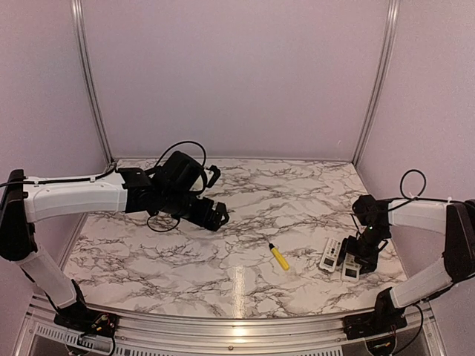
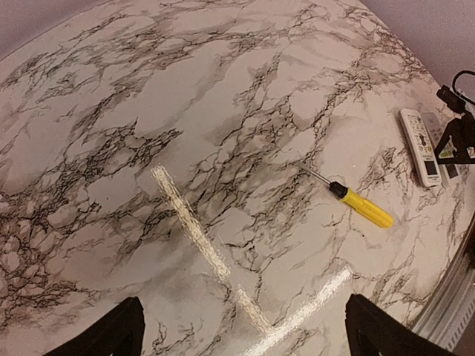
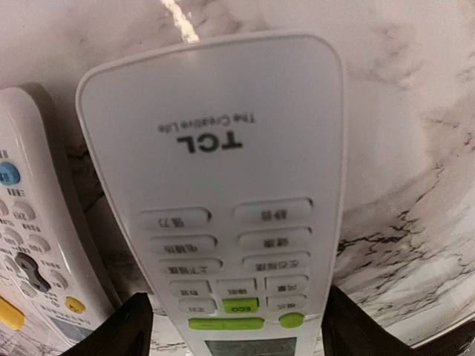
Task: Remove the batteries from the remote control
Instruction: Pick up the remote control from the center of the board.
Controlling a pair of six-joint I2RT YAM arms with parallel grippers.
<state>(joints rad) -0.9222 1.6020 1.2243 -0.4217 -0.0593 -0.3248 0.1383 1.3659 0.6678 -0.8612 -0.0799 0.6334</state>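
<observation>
One white TCL remote [image 3: 223, 148] lies buttons up between the spread fingers [image 3: 130, 330] of the right hand [image 3: 237, 322]. The fingers stand just beside its long edges without a clear pinch. Its batteries are hidden from view. A second remote [image 3: 30, 237] lies just outside that hand, close alongside the first. The left hand [image 2: 245, 330] hovers over the marble tabletop [image 2: 111, 111] with its fingers wide apart. A yellow-handled screwdriver [image 2: 361, 207] lies ahead of it, between the two hands.
</observation>
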